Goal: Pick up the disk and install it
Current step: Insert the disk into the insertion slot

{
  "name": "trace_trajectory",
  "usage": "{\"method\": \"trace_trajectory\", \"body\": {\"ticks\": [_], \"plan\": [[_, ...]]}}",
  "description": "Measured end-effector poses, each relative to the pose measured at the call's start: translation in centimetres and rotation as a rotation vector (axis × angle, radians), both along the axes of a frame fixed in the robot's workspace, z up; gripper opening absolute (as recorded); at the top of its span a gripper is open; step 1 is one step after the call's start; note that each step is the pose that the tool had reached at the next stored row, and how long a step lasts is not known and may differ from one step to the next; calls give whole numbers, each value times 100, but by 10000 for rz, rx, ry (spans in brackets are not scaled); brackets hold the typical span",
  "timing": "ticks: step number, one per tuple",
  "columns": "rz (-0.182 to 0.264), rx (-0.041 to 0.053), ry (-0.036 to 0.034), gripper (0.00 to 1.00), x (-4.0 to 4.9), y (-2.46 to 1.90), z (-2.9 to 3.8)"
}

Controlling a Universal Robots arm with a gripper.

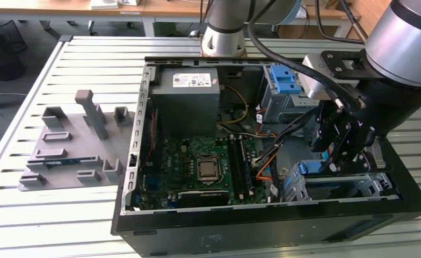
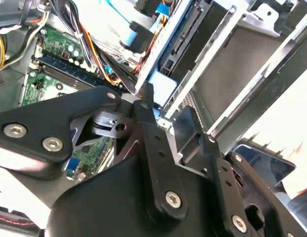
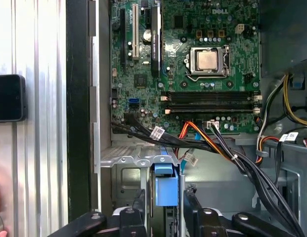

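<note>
So the gripper (image 1: 337,161) is down in the front corner of the open computer case (image 1: 268,231), its fingers (image 3: 140,202) clamped on the disk (image 3: 163,185). The disk stands on edge, blue bracket showing, in the metal drive cage (image 3: 128,160) just beside the motherboard (image 3: 193,49). The case sits on the slatted counter (image 1: 53,226).

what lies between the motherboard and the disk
A bundle of black and orange cables crosses between the motherboard and the disk, along with the cage rim, in the first wrist view.
</note>
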State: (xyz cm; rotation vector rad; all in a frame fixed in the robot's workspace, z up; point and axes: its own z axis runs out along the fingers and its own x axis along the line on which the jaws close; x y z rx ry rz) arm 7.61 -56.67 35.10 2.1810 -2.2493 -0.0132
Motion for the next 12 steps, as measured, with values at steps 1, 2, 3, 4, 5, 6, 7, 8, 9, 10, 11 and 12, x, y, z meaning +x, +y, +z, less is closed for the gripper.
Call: {"method": "trace_trajectory", "body": {"ticks": [1,2,3,4,5,6,7,8,9,10,11,12], "plan": [[0,-1,0,44,0,0,0],[0,-1,0,43,0,0,0],[0,-1,0,36,0,0,0],[0,-2,0,36,0,0,0],[-1,-1,0,30,0,0,-1],[1,-1,0,24,0,0,-1],[0,-1,0,24,0,0,-1],[0,-1,0,18,0,0,-1],[0,-1,0,13,0,0,-1],[0,0,0,13,0,0,-2],[0,-1,0,11,0,0,-2],[0,0,0,11,0,0,-2]]}}
